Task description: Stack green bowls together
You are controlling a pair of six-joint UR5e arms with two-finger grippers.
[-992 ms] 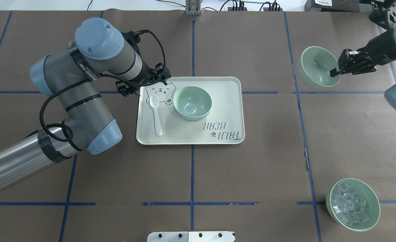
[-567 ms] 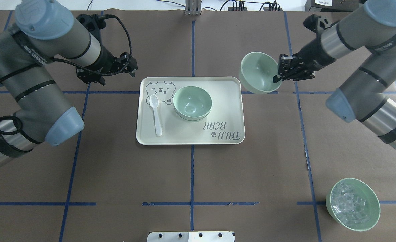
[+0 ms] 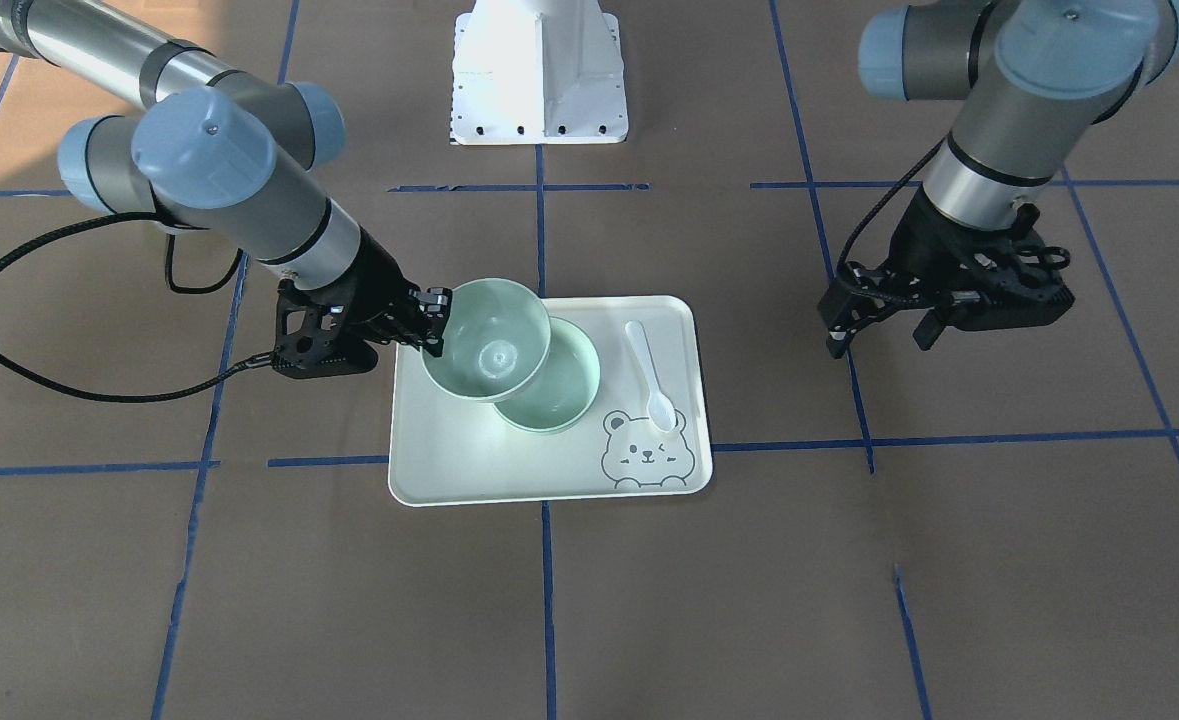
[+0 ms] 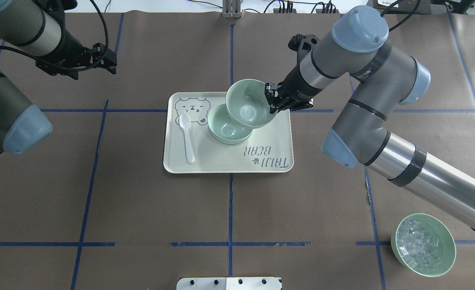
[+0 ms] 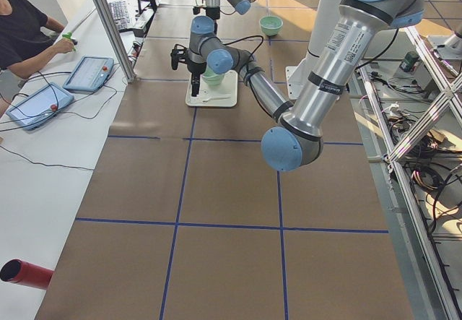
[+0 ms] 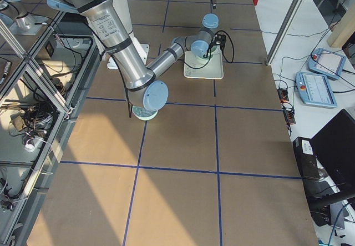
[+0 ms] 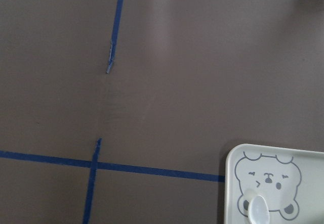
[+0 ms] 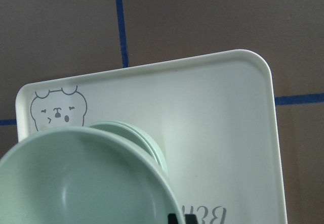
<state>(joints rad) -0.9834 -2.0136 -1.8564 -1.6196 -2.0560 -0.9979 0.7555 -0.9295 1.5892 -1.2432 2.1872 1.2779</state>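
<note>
My right gripper (image 4: 272, 103) is shut on the rim of a mint-green bowl (image 4: 247, 102) and holds it tilted above the bear-print tray (image 4: 277, 135). The held bowl overlaps the far right edge of another green bowl (image 4: 226, 129) standing on the tray. That bowl shows a double rim in the right wrist view (image 8: 144, 135); I cannot tell if it is two nested. In the front view the right gripper (image 3: 436, 322) grips the held bowl (image 3: 486, 345) over the tray bowl (image 3: 561, 392). My left gripper (image 4: 94, 71) is open and empty, far left of the tray; it also shows in the front view (image 3: 879, 340).
A white spoon (image 4: 187, 137) lies on the tray's left part beside the bear print. A green bowl of clear cubes (image 4: 423, 245) stands at the near right of the table. The right arm's elbow hangs over the table right of the tray.
My right gripper has carried the green bowl from the far right of the table leftward to over the tray bowl. My left arm has drawn back from the tray to the far left.
</note>
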